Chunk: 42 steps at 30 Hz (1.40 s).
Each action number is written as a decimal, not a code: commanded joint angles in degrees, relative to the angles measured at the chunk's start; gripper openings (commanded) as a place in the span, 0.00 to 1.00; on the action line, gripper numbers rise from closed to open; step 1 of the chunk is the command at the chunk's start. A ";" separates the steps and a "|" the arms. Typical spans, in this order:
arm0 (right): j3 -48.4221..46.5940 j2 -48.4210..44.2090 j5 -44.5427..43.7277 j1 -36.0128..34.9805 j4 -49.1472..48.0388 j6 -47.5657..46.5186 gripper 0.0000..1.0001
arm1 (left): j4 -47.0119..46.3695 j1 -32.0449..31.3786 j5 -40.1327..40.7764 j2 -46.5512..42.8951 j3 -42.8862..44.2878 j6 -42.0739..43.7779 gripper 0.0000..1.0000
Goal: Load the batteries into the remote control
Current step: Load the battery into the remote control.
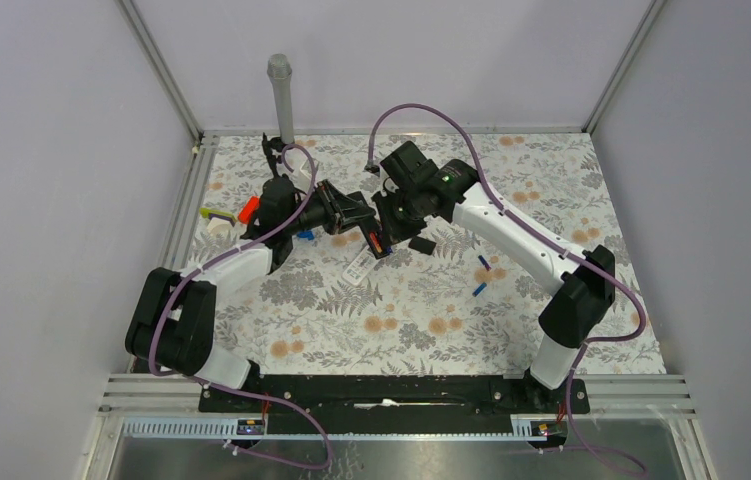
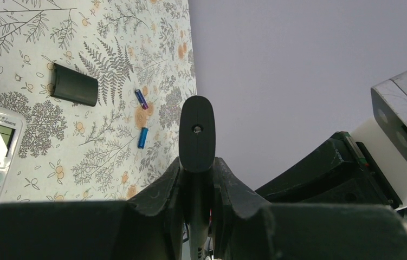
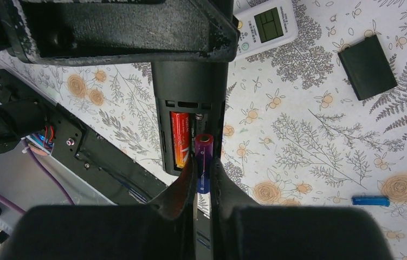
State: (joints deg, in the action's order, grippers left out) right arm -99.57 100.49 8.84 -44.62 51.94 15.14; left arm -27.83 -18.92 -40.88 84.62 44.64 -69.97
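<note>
right claw (image 3: 203,168) pinches a purple battery (image 3: 203,149) between near-closed fingers, at the open bay of the black remote (image 3: 190,86), beside a seated orange-red battery (image 3: 179,138). left claw (image 2: 196,162) clamps the remote above mid table (image 1: 551,200), toward the far edge. blue battery (image 3: 370,201) lies nearer the right edge.
</note>
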 commanded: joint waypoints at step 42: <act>-2.09 -8.92 3.82 3.37 -7.71 5.99 0.70 | -5.58 0.06 -2.36 -1.80 2.71 -5.88 0.00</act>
State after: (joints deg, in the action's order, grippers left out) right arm -100.22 99.35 10.33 -44.18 49.76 17.45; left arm -25.71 -19.03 -41.91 84.62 46.35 -71.44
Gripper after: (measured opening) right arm 0.638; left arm 0.189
